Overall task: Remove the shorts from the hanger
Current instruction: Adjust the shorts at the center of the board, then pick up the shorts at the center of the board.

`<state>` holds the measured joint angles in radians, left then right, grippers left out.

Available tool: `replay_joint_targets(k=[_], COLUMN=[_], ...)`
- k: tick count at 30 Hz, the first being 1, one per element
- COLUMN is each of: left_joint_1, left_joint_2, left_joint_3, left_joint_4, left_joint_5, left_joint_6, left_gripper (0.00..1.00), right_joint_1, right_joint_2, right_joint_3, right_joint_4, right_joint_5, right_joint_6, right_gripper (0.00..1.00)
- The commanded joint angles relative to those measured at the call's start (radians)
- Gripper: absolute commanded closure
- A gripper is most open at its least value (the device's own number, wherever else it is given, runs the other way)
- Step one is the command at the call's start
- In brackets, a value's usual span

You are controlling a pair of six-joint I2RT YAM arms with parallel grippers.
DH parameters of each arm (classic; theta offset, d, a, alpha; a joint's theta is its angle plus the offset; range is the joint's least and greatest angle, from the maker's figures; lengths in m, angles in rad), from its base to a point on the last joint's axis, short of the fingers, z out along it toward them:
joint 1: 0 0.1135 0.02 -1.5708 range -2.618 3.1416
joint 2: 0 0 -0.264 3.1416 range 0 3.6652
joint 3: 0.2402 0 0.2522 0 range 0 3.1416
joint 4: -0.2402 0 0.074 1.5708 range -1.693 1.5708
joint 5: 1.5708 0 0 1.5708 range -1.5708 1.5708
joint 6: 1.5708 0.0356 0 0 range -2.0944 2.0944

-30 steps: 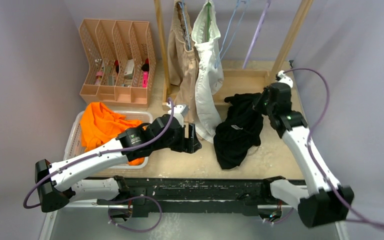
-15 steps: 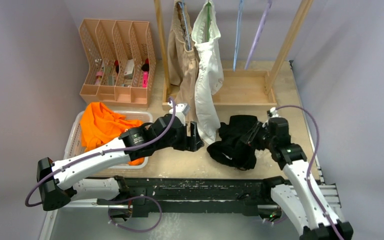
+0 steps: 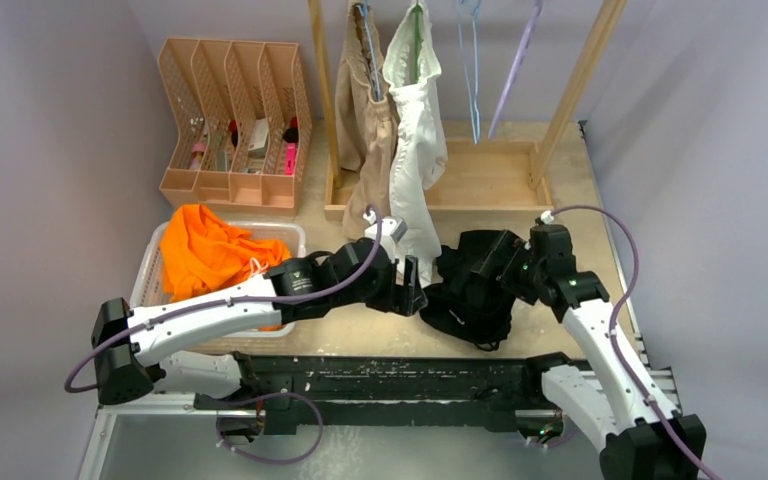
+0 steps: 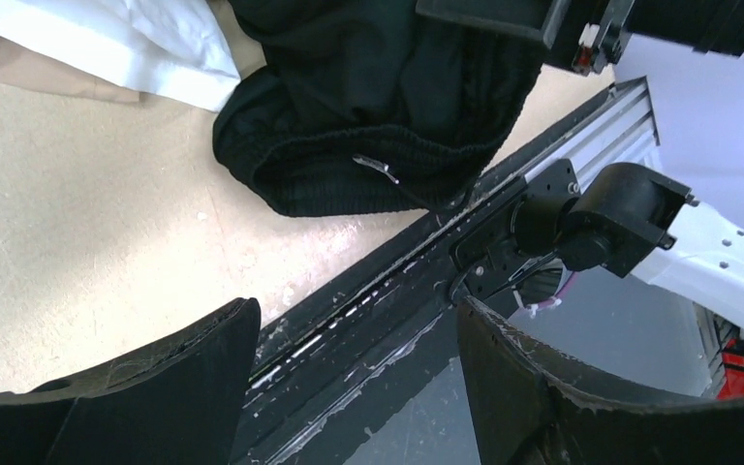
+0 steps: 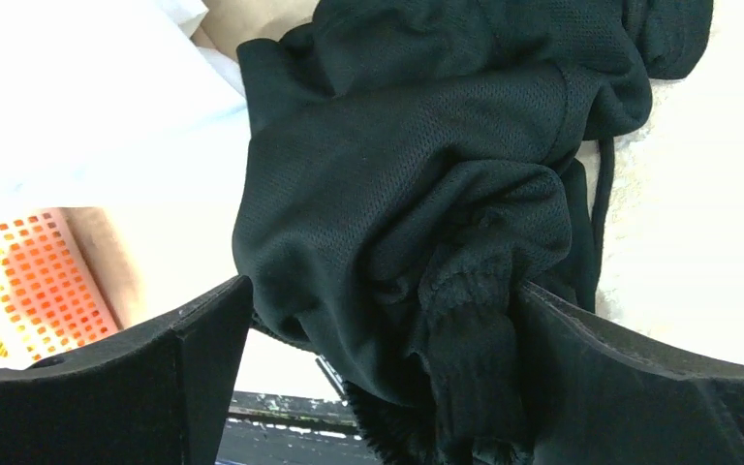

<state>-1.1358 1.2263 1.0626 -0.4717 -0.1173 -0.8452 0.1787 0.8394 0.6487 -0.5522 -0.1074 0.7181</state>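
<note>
black shorts (image 3: 475, 285) lie loose on the table (image 3: 585, 200) now right gripper (image 5: 378, 295) has spread apart, left gripper (image 4: 358, 315) apart too; white shorts (image 3: 415, 150) still hang.

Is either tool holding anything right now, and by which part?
Nothing is held: the left tool is open and empty, and the right tool is open above the crumpled black shorts.

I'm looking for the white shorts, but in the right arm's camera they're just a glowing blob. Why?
Right wrist view: the white shorts are overexposed, their folds washed out to plain white, while the black shorts keep their mesh texture. Top external view: softer light, so the white shorts' folds show.
</note>
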Motion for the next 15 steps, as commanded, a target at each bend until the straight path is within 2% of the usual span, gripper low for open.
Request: replay_joint_targets(k=[1, 5, 9, 15], left_joint_1=[-0.015, -0.052, -0.116, -0.128], left_joint_2=[0.017, 0.091, 0.241, 0.435], left_joint_3=[0.029, 0.062, 0.190, 0.295], left_joint_4=[0.075, 0.120, 0.090, 0.218], left_joint_5=[-0.027, -0.048, -0.136, -0.109], left_joint_6=[0.008, 0.062, 0.204, 0.396], left_gripper=[0.26, 0.22, 0.16, 0.15], right_joint_1=[0.007, 0.010, 0.008, 0.006], right_joint_2=[0.055, -0.028, -0.113, -0.054], right_joint_3=[0.039, 0.043, 0.090, 0.153], right_joint_4=[-0.046, -0.095, -0.189, -0.255], right_joint_5=[0.072, 0.196, 0.337, 0.472], right_joint_6=[0.019, 0.122, 0.234, 0.300], right_gripper=[0.01, 0.01, 0.00, 0.00])
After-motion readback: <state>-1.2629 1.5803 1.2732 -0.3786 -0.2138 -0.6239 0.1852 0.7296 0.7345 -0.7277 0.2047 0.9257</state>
